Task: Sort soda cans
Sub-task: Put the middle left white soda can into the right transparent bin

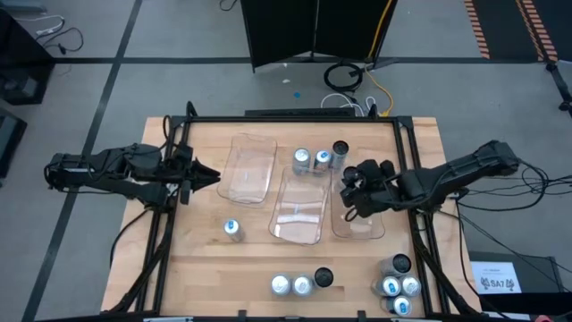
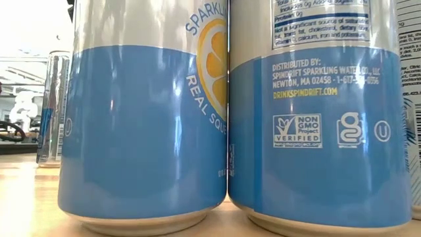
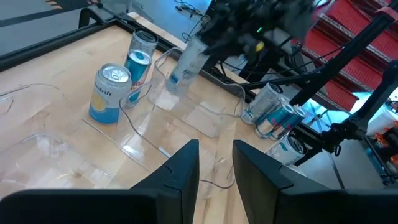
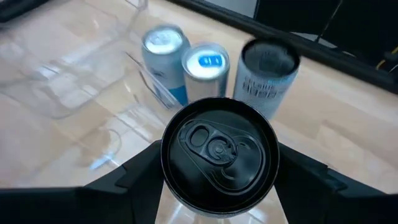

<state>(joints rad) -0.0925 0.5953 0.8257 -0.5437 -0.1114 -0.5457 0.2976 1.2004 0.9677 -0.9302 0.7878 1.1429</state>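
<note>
Soda cans [image 1: 308, 161] sit in small clusters about the table; one with a black top [image 4: 219, 152] is clamped between the fingers of the right gripper [image 1: 353, 190], held over the rightmost clear tray [image 1: 371, 228]. To do this step well, I'd lower it upright inside the tray wall before letting go, clear of the three cans just beyond. The left gripper [image 3: 216, 165] waits at the table's left edge, fingers slightly parted and empty. Two blue cans [image 2: 145, 125] fill the low view and hide the table behind; whether the held can touches the tray is unclear.
</note>
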